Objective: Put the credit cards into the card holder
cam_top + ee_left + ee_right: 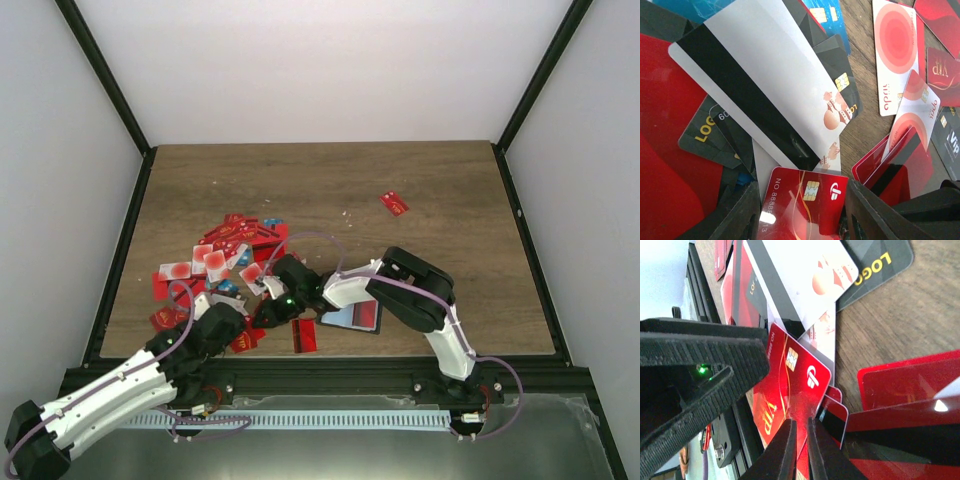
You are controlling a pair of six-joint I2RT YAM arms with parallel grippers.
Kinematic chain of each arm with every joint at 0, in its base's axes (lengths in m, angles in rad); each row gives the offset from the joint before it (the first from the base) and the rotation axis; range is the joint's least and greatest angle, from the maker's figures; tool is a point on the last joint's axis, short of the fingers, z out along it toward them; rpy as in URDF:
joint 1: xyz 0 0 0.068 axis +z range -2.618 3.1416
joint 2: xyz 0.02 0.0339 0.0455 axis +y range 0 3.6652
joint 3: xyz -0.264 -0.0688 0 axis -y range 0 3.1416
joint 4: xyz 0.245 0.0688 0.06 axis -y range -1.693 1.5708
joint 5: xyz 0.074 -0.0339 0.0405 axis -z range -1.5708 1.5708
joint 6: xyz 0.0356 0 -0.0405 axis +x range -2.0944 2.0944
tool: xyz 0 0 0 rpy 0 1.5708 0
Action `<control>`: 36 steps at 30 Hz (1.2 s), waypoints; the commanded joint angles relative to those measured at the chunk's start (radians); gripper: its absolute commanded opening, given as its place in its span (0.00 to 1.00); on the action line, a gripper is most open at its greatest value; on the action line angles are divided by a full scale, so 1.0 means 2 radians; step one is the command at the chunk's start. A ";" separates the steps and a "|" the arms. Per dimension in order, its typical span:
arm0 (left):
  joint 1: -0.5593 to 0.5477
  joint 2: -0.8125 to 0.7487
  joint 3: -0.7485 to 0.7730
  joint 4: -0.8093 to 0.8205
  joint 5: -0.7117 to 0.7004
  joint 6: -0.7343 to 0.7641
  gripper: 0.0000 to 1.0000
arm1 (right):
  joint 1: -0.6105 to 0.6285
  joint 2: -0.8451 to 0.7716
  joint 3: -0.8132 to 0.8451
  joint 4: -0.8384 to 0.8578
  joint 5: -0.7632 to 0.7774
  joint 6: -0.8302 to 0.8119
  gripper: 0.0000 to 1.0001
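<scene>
Now a red card (pixel 805 200) sits between left jaws.

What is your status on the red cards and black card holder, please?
Right gripper closing on red plastic chip card. Left gripper astride same card, grip unclear. Black folding card holder on table by right arm. Loose cards piled underneath.

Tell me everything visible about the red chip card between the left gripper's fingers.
The red chip card is glossy plastic, face up, with a gold chip, white logo and white printed number. It lies overlapping a white card, between the left gripper's fingers; whether they grip it is unclear.
</scene>
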 commanded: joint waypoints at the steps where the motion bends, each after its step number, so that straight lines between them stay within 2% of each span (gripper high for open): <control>1: 0.001 -0.012 -0.008 0.030 0.024 0.015 0.48 | 0.003 0.019 0.015 -0.040 0.037 0.004 0.10; 12: 0.001 -0.044 -0.009 0.039 0.067 0.038 0.42 | 0.002 0.030 0.036 -0.058 0.055 0.001 0.09; 23: 0.001 -0.054 -0.006 0.036 0.078 0.044 0.29 | -0.004 0.031 0.036 -0.061 0.059 -0.002 0.08; 36: 0.001 -0.049 -0.010 0.054 0.080 0.046 0.21 | -0.007 0.028 0.034 -0.060 0.056 -0.005 0.07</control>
